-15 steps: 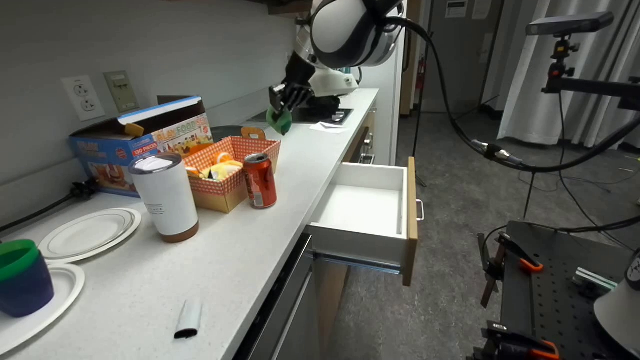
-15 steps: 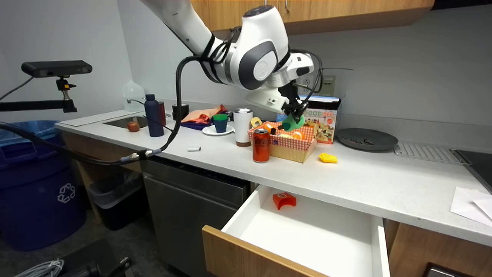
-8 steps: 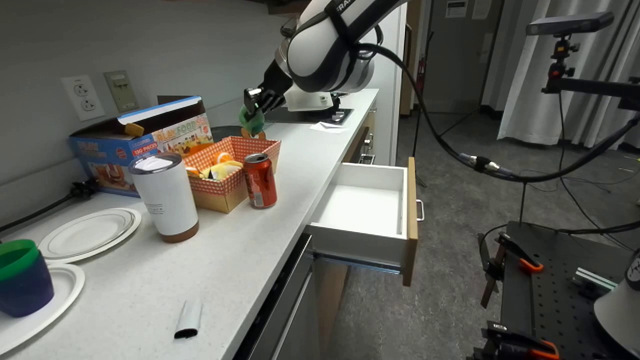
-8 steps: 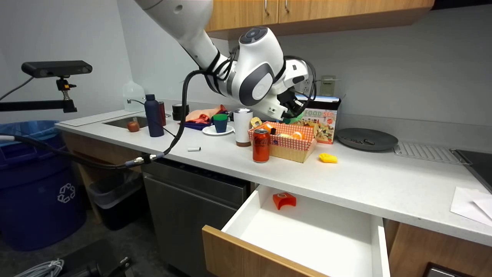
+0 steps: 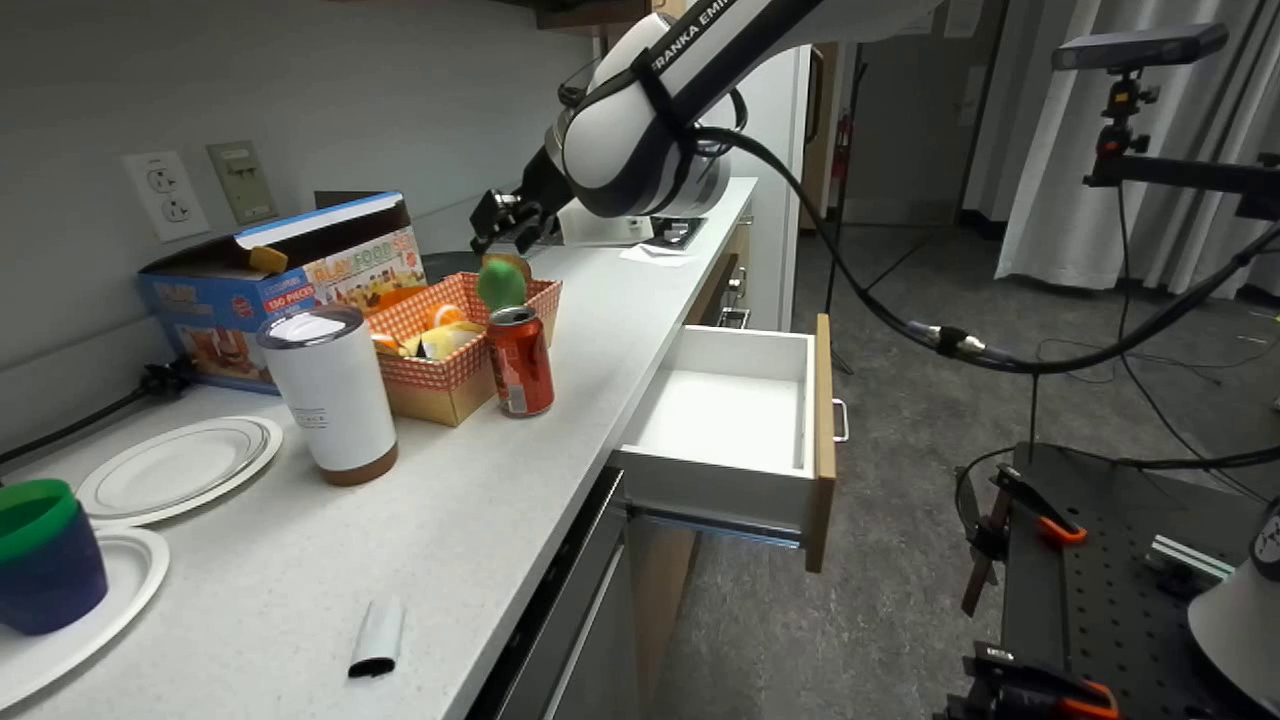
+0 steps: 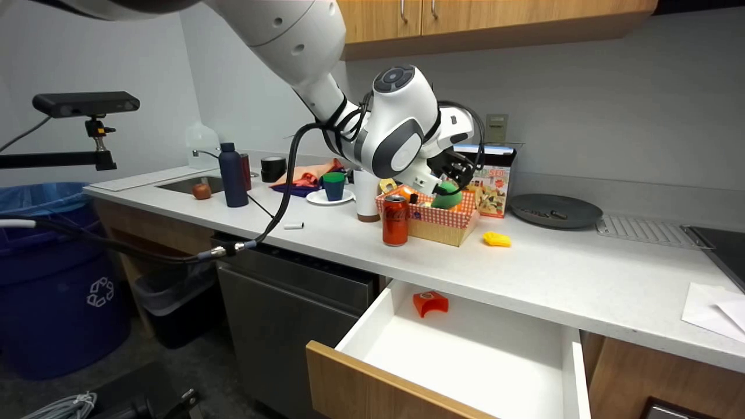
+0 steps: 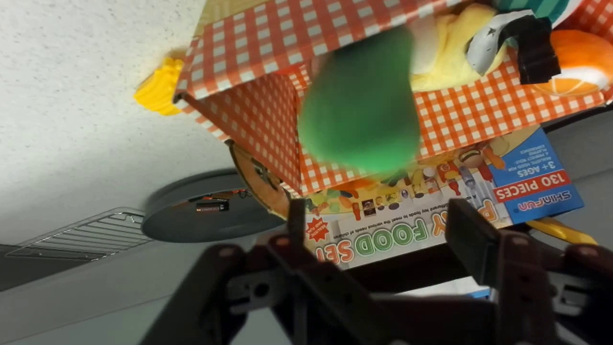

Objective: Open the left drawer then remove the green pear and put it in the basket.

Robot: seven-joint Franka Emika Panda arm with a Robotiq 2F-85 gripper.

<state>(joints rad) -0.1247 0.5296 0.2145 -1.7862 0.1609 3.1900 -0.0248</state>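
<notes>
Hanging with gripper (image 7: 376, 221) jaws wide apart, just above blurry pear (image 7: 361, 103) partly in basket (image 7: 249, 50) beside can (image 6: 396, 221), with red thing (image 6: 429, 299) in pulled-out drawer (image 6: 489, 349) below

The gripper (image 7: 378, 211) has let go of the green pear (image 5: 501, 286), and its fingers (image 7: 471, 239) now stand apart, clear of the fruit. Half a second ago the pear was at the fingertips; since then, in both exterior views, it has dropped toward six o'clock, its lower part now within the outline of the basket (image 5: 425, 395). Whether it rests there cannot be told. Over the full second the arm (image 5: 620, 150), in an exterior view, has shifted toward between seven and eight o'clock; in an exterior view it now covers the lid of the white tumbler (image 6: 366, 195).
</notes>
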